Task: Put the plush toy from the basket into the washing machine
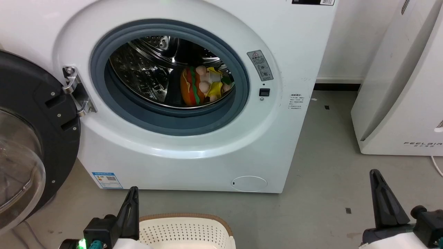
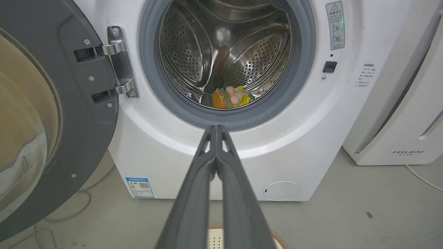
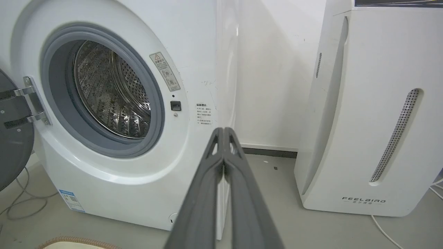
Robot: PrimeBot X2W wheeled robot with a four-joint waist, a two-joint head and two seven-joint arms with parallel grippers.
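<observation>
At upper centre of the head view, note plush toy (image 1: 202, 86) lying low in washing machine (image 1: 193, 166) drum (image 1: 145, 72) near grey gasket (image 1: 173, 119); with left pincer (image 2: 216, 128) and right pincer (image 3: 224, 130) pressed closed and empty, guard against forward roll and trapping by the open door (image 1: 27, 114).

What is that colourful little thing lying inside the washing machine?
It is the plush toy, soft and stuffed by its look: an orange, red and green burger-like body, peach-pink rounded limbs and a bit of yellow cloth. It lies low in the steel drum of the washing machine, just behind the grey gasket, resting on the drum floor. Nothing else touches it.
</observation>
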